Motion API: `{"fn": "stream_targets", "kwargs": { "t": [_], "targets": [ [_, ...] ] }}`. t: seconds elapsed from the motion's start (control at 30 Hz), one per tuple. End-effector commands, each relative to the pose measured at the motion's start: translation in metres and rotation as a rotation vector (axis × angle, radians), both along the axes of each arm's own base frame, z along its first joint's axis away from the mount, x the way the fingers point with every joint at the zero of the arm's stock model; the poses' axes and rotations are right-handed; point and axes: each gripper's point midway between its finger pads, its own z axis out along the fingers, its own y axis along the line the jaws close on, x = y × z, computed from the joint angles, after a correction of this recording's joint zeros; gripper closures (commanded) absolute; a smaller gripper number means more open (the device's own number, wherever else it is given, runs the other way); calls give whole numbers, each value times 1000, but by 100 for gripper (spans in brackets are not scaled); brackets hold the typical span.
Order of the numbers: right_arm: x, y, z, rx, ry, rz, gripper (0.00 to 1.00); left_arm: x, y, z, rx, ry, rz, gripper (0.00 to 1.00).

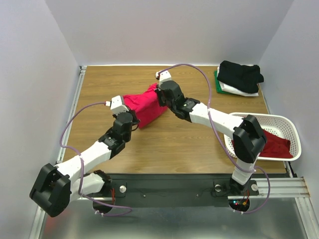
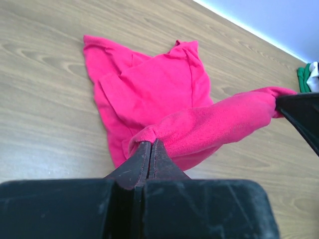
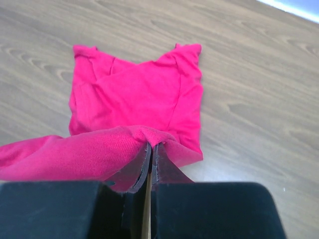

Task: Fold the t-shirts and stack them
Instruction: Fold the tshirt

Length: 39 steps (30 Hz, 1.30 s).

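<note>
We see the left gripper (image 2: 151, 145) and the right gripper (image 3: 150, 147) each pinched fully closed on the bright pink t-shirt's (image 1: 144, 107) raised edge. The rest drapes mid-tabletop (image 1: 199, 144). The folded t-shirts (image 1: 240, 75) sit at two o'clock.

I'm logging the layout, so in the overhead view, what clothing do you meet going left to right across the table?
The bright pink-red t-shirt → black-topped stack of folded t-shirts → dark red t-shirt.

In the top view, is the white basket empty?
No, a dark red t-shirt lies inside the white basket.
</note>
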Motion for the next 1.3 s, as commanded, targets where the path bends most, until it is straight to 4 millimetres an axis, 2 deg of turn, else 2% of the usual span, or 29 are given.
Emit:
{"fn": "stream_targets", "kwargs": {
  "t": [0.0,0.03,0.13,0.2,0.33,0.37,0.4,0.5,0.57,0.6,0.63,0.8,0.83,0.87,0.9,0.97,1.0,1.07,1.1,1.27],
  "targets": [
    [26,7,36,30,-89,16,100,23,-2,48,-35,-121,-14,100],
    [31,8,30,23,-84,16,100,25,-2,51,-38,-128,-16,100],
    [43,10,40,30,-106,16,99,35,-2,60,-36,-145,-23,100],
    [50,12,35,22,-102,21,100,41,-1,64,-34,-152,-24,100],
    [66,19,39,25,-120,30,100,54,7,72,-28,-169,-5,100],
    [70,22,49,38,-138,31,100,57,9,73,-28,-172,-1,100],
    [75,24,41,26,-132,32,100,63,11,74,-27,-176,-1,100],
    [85,28,49,39,-150,24,100,75,10,74,-17,-171,-12,100],
    [93,28,44,34,-150,11,100,82,17,73,-11,-169,-2,100],
    [97,28,52,22,-176,12,100,87,19,72,-10,-166,3,100],
    [101,30,45,11,-171,13,100,90,21,70,-11,-164,4,100],
    [117,36,39,-3,-185,11,100,110,26,62,-8,-151,-7,100],
    [121,39,46,3,-203,11,100,113,25,62,-7,-151,-10,100],
    [124,40,44,-2,-205,9,99,117,26,60,-5,-148,-10,100],
    [128,42,32,-15,-193,11,100,122,28,57,-2,-139,-4,100],
    [135,46,35,-13,-209,11,99,128,31,54,-6,-137,4,100],
    [139,47,25,-24,-203,10,100,131,33,52,-10,-136,8,100],
    [145,52,29,-19,-220,11,100,135,38,52,-13,-141,22,100],
    [149,54,16,-32,-210,10,100,139,39,52,-14,-143,21,100],
    [164,60,8,-35,-225,10,100,154,44,54,-11,-145,23,100]
  ]
}}
